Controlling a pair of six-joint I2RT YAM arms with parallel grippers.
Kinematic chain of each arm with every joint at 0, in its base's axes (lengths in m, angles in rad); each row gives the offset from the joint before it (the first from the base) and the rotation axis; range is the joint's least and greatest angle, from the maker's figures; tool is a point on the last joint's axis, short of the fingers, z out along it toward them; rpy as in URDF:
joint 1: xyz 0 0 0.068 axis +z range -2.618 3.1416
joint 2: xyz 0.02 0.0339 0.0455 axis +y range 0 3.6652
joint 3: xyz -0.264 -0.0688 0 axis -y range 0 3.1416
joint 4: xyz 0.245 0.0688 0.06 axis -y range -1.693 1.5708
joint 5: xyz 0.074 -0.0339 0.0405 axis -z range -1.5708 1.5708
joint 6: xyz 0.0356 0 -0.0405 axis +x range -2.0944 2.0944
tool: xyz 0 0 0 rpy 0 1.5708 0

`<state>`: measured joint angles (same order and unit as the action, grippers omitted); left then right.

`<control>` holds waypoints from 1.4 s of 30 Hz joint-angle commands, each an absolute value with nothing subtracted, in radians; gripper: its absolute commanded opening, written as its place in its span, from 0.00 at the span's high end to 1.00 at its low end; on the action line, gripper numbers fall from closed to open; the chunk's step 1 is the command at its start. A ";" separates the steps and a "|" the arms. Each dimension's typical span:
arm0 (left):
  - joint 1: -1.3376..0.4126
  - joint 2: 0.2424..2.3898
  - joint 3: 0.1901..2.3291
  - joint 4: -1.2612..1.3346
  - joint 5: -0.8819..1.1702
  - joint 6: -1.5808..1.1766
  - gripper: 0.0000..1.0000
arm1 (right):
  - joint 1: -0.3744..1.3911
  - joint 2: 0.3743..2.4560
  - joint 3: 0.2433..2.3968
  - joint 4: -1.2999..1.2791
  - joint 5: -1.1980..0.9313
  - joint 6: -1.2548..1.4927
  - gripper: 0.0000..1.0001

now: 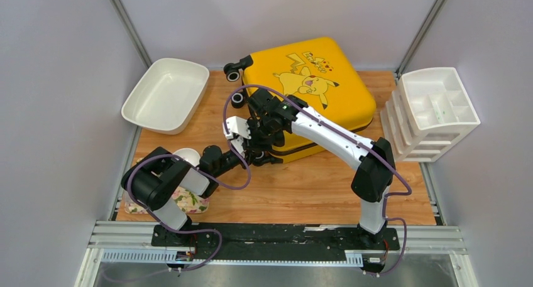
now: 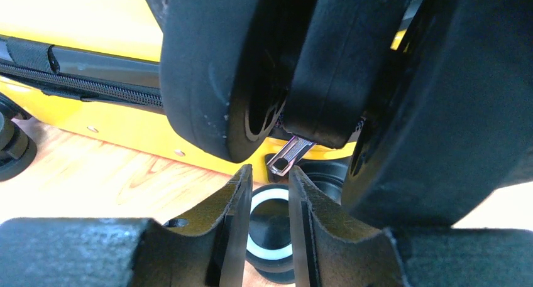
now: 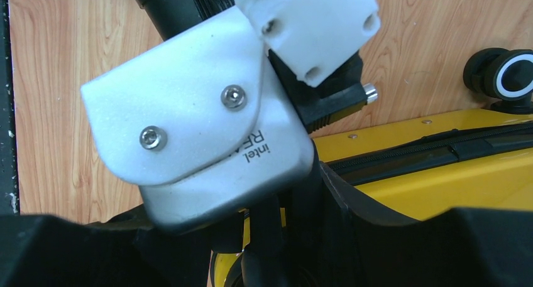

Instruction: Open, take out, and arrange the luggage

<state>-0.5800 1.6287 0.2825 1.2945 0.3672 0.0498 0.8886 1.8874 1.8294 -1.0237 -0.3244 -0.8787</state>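
Note:
The yellow luggage (image 1: 314,80) lies flat at the back of the table with its Pikachu print up, and its black zipper (image 2: 82,89) is closed along the side. Both arms meet at its near left corner by the black wheels (image 2: 214,80). In the left wrist view my left gripper (image 2: 270,174) stands open by a narrow gap. A silver zipper pull (image 2: 289,155) hangs just past its tips, ungripped. My right gripper (image 1: 267,127) points down at the same corner. The left wrist's camera housing (image 3: 195,130) hides the gap between its fingers (image 3: 377,237).
A white basin (image 1: 166,93) sits at the back left and a white drawer organiser (image 1: 434,111) at the right edge. A floral item (image 1: 188,202) lies under the left arm. Another white-ringed wheel (image 3: 512,73) rests on the wooden table (image 1: 302,186). Walls enclose three sides.

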 commanded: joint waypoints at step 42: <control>-0.371 1.397 0.159 1.503 1.054 -0.534 0.45 | 0.836 1.378 1.378 -1.123 -0.386 -1.114 1.00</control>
<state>-0.2764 1.3602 0.1150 1.3128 1.0412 -0.4671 0.8539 1.4994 1.4155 -1.1030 -0.3504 -1.1580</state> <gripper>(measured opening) 0.545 0.526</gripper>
